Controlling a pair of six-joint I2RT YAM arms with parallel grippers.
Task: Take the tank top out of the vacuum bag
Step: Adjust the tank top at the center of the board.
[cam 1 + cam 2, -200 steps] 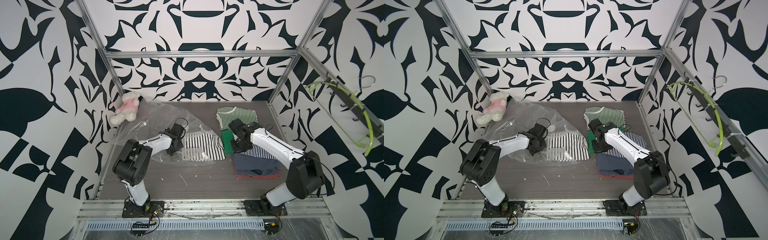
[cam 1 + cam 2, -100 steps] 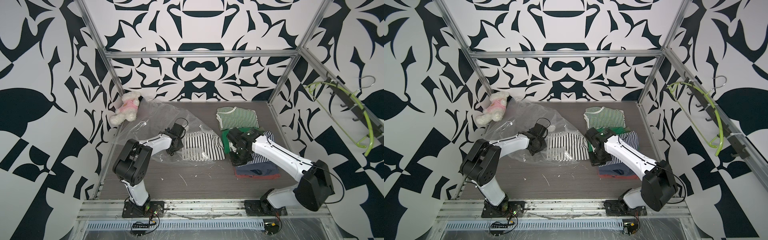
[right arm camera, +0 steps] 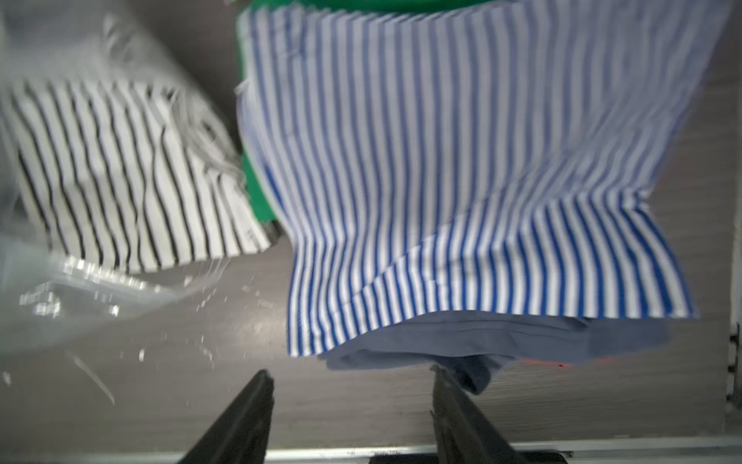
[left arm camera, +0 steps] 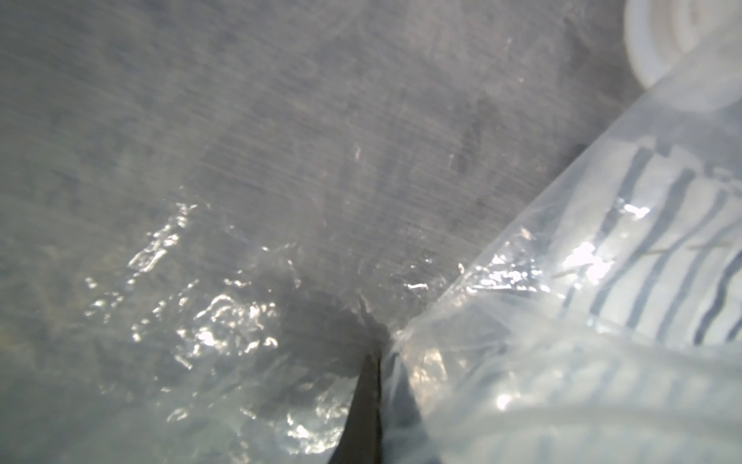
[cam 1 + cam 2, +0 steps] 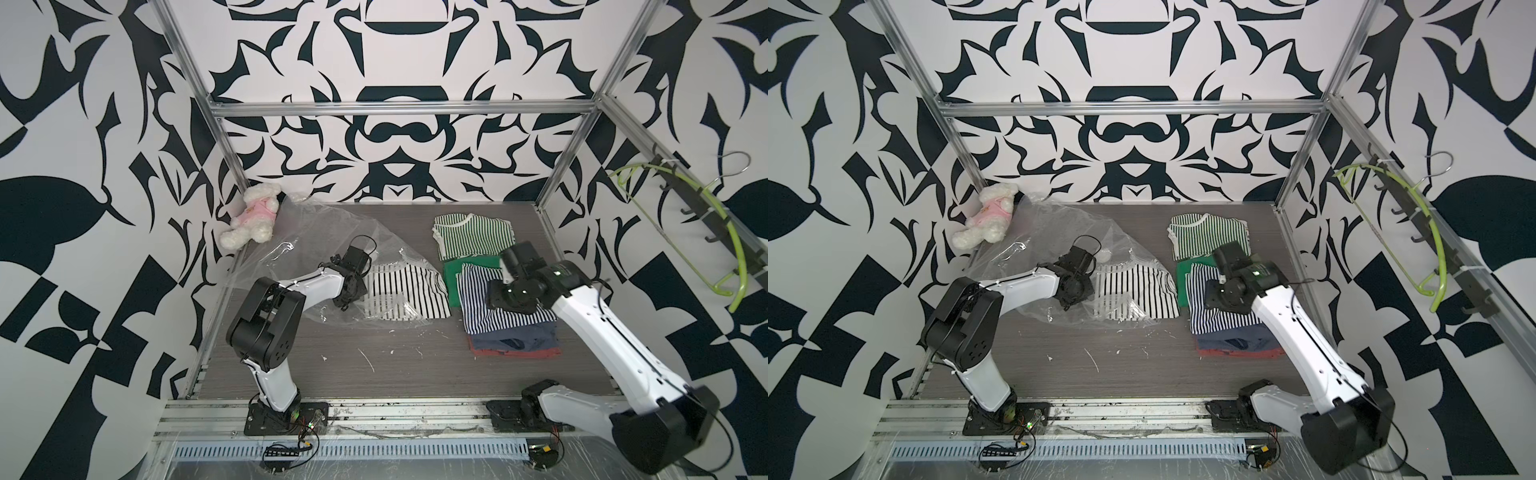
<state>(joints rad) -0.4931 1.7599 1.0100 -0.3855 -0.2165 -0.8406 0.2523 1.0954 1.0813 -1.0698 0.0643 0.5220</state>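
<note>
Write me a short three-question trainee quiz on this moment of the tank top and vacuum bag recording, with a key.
1. True or false: the black-and-white striped tank top lies wholly outside the crinkly clear plastic vacuum bag.
2. The right gripper is: A) open, holding nothing; B) shut on cloth; C) shut on plastic.
3. What does the left gripper pinch?
Key: 1 false, clear plastic covers much of it. 2 A. 3 the vacuum bag's plastic.
</note>
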